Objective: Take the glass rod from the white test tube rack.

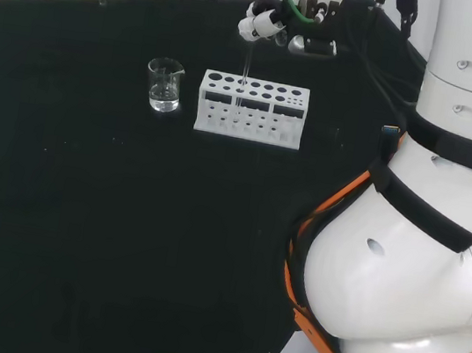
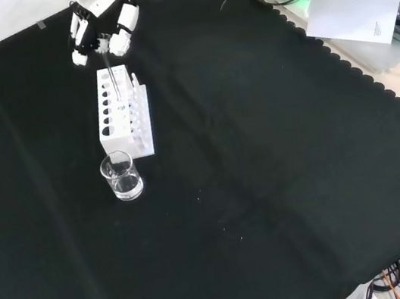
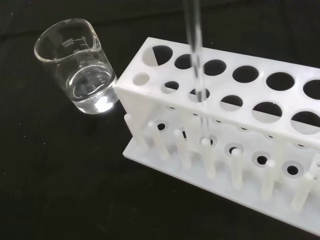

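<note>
The white test tube rack (image 1: 250, 109) (image 2: 123, 113) (image 3: 235, 130) stands on the black cloth. A clear glass rod (image 3: 196, 60) (image 1: 246, 64) (image 2: 112, 76) stands upright in one of the rack's small front holes. The hand (image 1: 263, 23) (image 2: 98, 24) hovers just above the rack with its fingers spread near the rod's top end.
A small glass beaker (image 1: 164, 85) (image 2: 121, 176) (image 3: 77, 65) holding some clear liquid stands close beside the rack's end. White paper (image 2: 356, 4) and cables lie past the cloth's scalloped edge at the front view's upper right.
</note>
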{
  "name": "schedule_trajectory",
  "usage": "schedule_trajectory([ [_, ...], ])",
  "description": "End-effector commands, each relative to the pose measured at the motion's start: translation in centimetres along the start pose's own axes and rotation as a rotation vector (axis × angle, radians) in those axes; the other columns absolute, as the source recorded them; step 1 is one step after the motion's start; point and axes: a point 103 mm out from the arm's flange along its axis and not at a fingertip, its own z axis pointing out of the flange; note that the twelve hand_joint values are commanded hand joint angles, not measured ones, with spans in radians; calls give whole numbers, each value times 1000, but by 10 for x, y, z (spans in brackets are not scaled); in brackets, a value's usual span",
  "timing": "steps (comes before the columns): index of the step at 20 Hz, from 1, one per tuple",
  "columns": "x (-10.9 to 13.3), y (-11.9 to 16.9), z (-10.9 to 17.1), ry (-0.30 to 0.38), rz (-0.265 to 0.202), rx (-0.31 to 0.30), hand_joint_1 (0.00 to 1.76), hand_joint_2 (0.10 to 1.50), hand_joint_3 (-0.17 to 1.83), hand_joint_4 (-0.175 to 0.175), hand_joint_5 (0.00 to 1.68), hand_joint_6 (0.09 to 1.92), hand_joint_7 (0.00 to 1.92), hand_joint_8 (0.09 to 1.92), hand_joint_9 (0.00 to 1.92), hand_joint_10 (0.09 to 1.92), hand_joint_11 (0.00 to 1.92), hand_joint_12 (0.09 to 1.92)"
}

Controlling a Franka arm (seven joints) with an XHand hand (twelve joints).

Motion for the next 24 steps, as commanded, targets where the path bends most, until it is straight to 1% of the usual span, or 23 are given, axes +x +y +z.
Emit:
schedule_trajectory([
  [1, 2, 2, 3, -12, 0, 4, 598, 1239, -175, -175, 465, 142, 980, 1351, 1152, 1266, 636, 1350],
  [5, 2, 5, 5, -12, 4, 16, 610, 1239, -175, -175, 484, 161, 1009, 1372, 1177, 1281, 645, 1348],
  [11, 2, 12, 11, -12, -8, 32, 622, 1239, -175, -175, 394, 433, 1031, 1379, 1196, 1288, 668, 1336],
  [14, 6, 13, 13, -24, -12, 35, 626, 1239, -175, -175, 381, 499, 1045, 1377, 1207, 1286, 673, 1337],
  [18, 16, 13, 14, -45, -31, 32, 645, 1236, -175, -175, 399, 590, 1079, 1359, 1259, 1271, 689, 1330],
  [21, 21, 13, 14, -55, -42, 8, 693, 1228, -175, -175, 448, 677, 1119, 1341, 1330, 1270, 723, 1313],
  [22, 21, 13, 12, -64, -42, 2, 723, 1224, -175, -175, 486, 717, 1147, 1325, 1365, 1265, 752, 1300],
  [24, 23, 13, 12, -81, -44, -30, 800, 1214, -175, -175, 577, 781, 1208, 1286, 1441, 1231, 833, 1266],
])
